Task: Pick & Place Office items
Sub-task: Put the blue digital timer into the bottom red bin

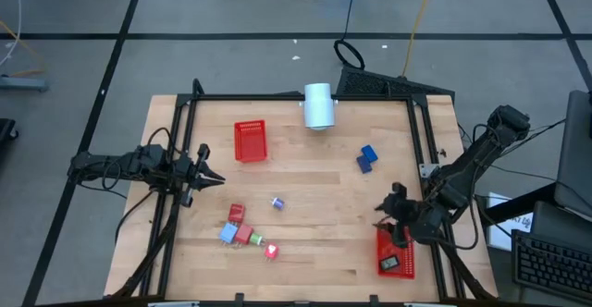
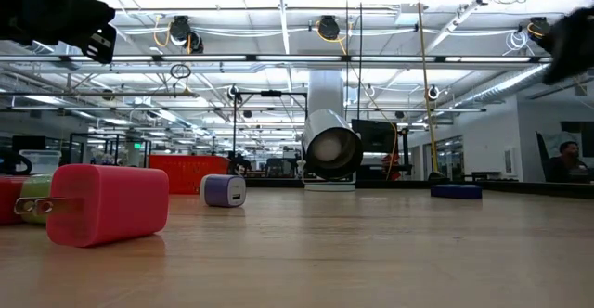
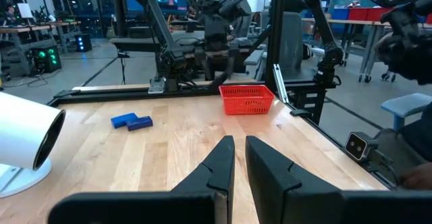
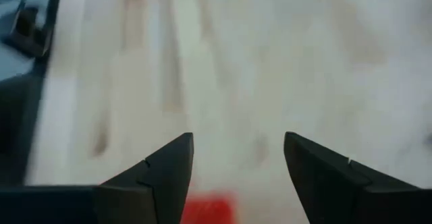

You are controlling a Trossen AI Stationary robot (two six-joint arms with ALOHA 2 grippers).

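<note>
Two dark blue pieces (image 1: 367, 157), two red baskets (image 1: 250, 141), one white cylinder (image 1: 318, 104).

A: What is the counter (image 1: 314, 173) made of?
B: Pale wood planks with visible grain and a smooth, faintly satin finish are seen; dark matt metal rails (image 1: 418, 131) frame it.

A: And just beneath the right tool (image 1: 392, 213)?
B: A red basket (image 1: 396, 263) of open mesh is seen, another (image 1: 250, 141) lying well apart from it.

A: The small pieces?
B: The red piece (image 2: 109, 204) looks like smooth matt plastic with metal prongs. The white cylinder (image 1: 318, 105) appears smooth and slightly glossy. Both tools look matt black, the left tool (image 3: 239, 158) included.
</note>
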